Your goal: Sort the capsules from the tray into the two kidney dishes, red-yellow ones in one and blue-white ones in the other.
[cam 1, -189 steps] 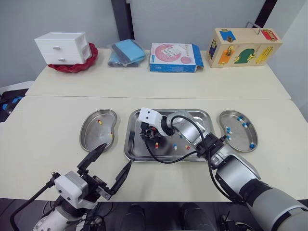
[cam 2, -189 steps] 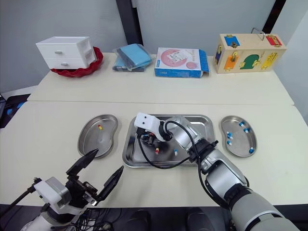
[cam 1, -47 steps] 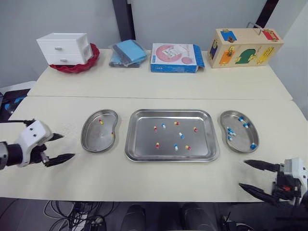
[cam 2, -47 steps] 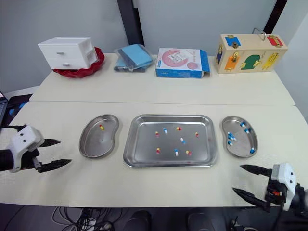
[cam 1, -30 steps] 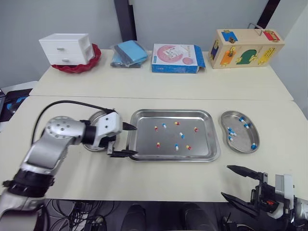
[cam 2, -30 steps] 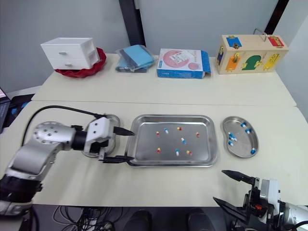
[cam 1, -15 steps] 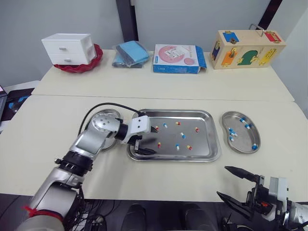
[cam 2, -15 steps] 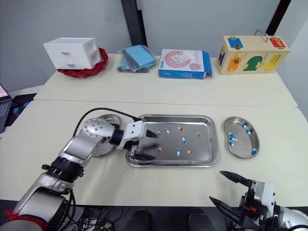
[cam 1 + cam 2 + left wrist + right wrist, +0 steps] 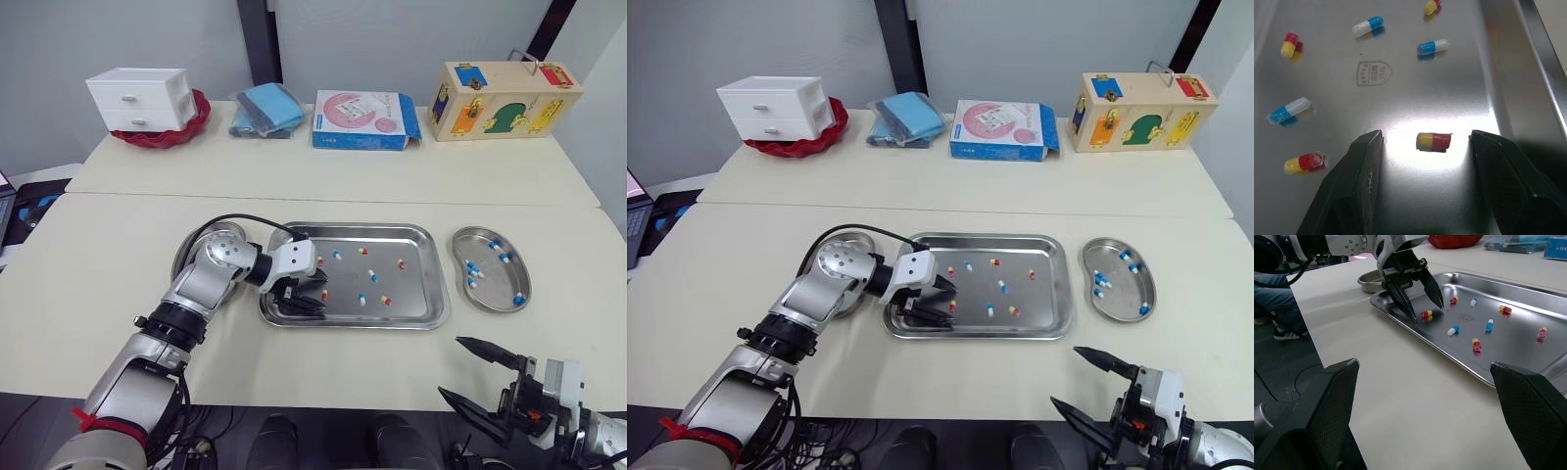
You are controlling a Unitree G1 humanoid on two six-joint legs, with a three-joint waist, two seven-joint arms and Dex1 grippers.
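The steel tray lies mid-table with several loose capsules of both colours in it. My left gripper is down in the tray's left part, open, its fingers standing either side of a red-yellow capsule without touching it. My left arm partly hides the left kidney dish. The right kidney dish holds several blue-white capsules. Off the table's front edge, my right gripper hangs open with nothing between its fingers.
Along the far table stand a white drawer unit on a red bowl, a blue packet, a pink-and-blue box and a wooden toy box. Bare tabletop lies in front of the tray.
My left gripper has slid a little further right into the tray and its fingers have narrowed around the red-yellow capsule. The right gripper has moved from over the tray to off the table's front edge.
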